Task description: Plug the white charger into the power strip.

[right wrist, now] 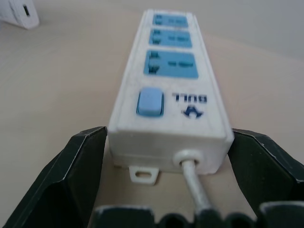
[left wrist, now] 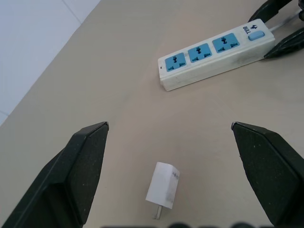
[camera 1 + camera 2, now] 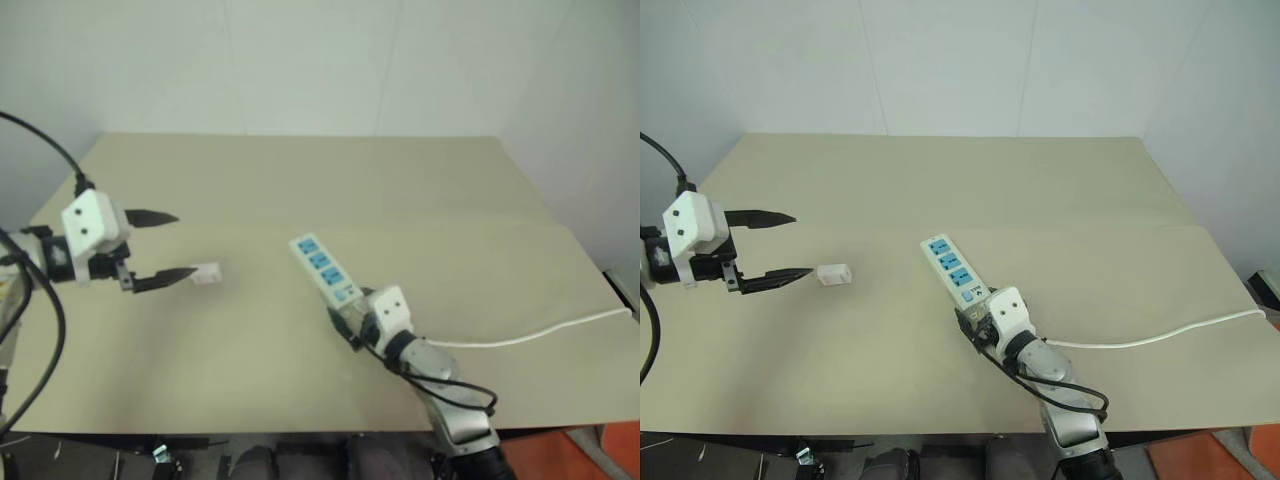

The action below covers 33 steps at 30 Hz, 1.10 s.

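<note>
White charger lies unplugged on our bench's left part; our right gripper straddles the power strip, jaws apart, left gripper too.

Two arms with black two-finger grippers.
Each finger is a flat black wedge tapering to a point, faintly speckled up close. Left gripper: white boxy camera module with two dark dots, black mount beneath, black cable looping away. Right gripper: matching white module, silver-grey forearm, black cable coiled around it.
</note>
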Available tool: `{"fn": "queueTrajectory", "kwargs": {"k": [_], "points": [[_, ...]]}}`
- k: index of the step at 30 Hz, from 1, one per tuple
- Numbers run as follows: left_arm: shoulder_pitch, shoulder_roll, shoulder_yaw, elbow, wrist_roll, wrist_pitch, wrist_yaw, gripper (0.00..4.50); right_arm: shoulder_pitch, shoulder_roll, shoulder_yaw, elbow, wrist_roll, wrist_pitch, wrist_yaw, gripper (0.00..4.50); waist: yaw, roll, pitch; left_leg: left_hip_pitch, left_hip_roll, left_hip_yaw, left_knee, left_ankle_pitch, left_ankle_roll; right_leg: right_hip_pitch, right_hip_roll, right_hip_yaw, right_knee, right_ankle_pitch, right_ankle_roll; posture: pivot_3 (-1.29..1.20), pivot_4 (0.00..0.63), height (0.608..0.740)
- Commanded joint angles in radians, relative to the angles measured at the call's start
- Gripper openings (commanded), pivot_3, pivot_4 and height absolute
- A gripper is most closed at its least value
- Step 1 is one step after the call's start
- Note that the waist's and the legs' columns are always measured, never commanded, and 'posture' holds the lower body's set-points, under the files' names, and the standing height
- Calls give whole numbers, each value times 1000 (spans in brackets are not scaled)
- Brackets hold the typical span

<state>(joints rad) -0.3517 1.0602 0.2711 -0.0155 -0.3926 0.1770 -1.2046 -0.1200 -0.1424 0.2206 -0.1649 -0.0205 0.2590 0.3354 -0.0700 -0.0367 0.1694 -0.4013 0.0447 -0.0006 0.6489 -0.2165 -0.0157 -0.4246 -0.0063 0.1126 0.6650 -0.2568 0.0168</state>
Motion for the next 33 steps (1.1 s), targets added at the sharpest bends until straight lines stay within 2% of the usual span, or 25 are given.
{"fn": "queueTrajectory", "kwargs": {"k": [1, 9, 22, 25, 26, 30, 33], "points": [[-23, -1, 15, -9, 3, -26, 15, 4500, -20, 27, -2, 12, -4, -31, -33, 4449, -1, 0, 0, 0, 0, 0, 0, 0, 0, 0, 0, 0, 0, 0, 0, 0, 150, 740], [-64, -9, -7, 19, 11, -43, 8, 4500, -28, 54, -1, 82, -13, -65, -64, 4449, -3, -2, -1, 2, 0, 0, 0, 0, 0, 1, 0, 0, 1, 0, 0, 0, 150, 740], [-40, -26, 8, 8, 10, -52, 17, 4500, -30, 79, -15, 140, 24, -88, -48, 4449, -5, -9, -6, 3, 1, 0, 1, 0, 0, 2, 1, 0, 2, 0, -1, 0, 150, 740], [-32, -28, 12, 6, 12, -55, 24, 4500, -34, 70, -9, 151, 15, -100, -37, 3540, -4, -10, -7, 4, 2, 0, 1, 0, 0, 3, 1, 0, 2, 0, -1, 0, 150, 740], [-30, -30, 12, 5, 12, -57, 28, 4500, -35, 68, -7, 153, 13, -104, -35, 3407, -4, -11, -8, 4, 2, 0, 1, 0, 0, 3, 1, 0, 2, 0, -1, 0, 150, 740], [-32, -40, 9, -2, 4, -59, 33, 4500, -41, 57, 4, 162, 9, -123, -11, 3407, -4, -14, -10, 5, 2, 0, 1, 0, 0, 3, 2, 0, 2, 0, -1, 0, 150, 740], [-58, -53, -39, -12, 9, -76, 2, 4500, -22, -20, 11, 134, 67, -164, 137, 3407, -1, -14, -10, 5, 2, 1, 1, 0, 0, 3, 2, 0, 2, 0, -1, 0, 150, 740]]}}
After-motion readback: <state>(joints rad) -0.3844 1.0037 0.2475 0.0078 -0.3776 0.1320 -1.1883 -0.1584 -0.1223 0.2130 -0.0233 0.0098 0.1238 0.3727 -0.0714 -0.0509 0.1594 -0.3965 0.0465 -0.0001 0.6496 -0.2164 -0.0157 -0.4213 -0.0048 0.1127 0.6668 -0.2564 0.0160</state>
